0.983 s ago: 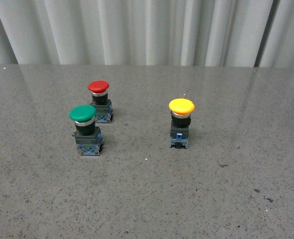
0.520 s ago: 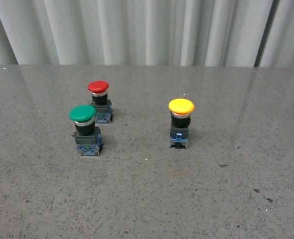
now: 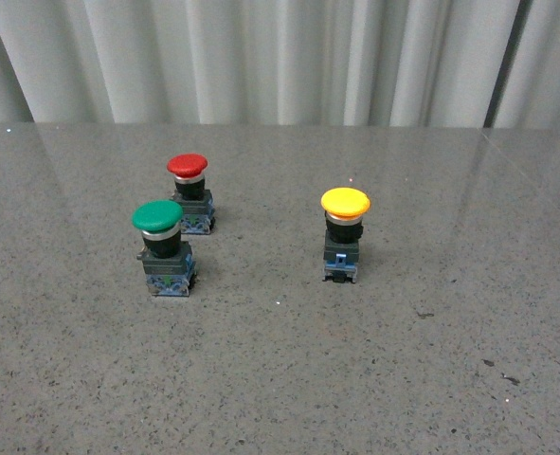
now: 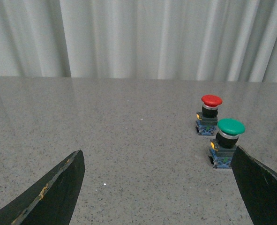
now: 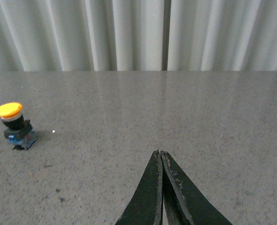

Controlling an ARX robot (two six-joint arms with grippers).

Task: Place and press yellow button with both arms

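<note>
The yellow button (image 3: 345,232) stands upright on the grey speckled table, right of centre in the front view; no arm shows there. The right wrist view also holds the yellow button (image 5: 14,124), far off to one side of my right gripper (image 5: 160,153), whose two black fingers are pressed together with nothing between them. My left gripper (image 4: 158,157) is open, its fingers (image 4: 58,187) spread wide over bare table, well apart from any button. In the left wrist view only a sliver of the yellow button's base shows at the frame's edge.
A green-capped button (image 3: 163,246) and a red-capped button (image 3: 190,192) stand close together left of centre; the green button (image 4: 226,147) stands well beyond the left fingers. Pale pleated curtains (image 3: 280,57) close off the table's far edge.
</note>
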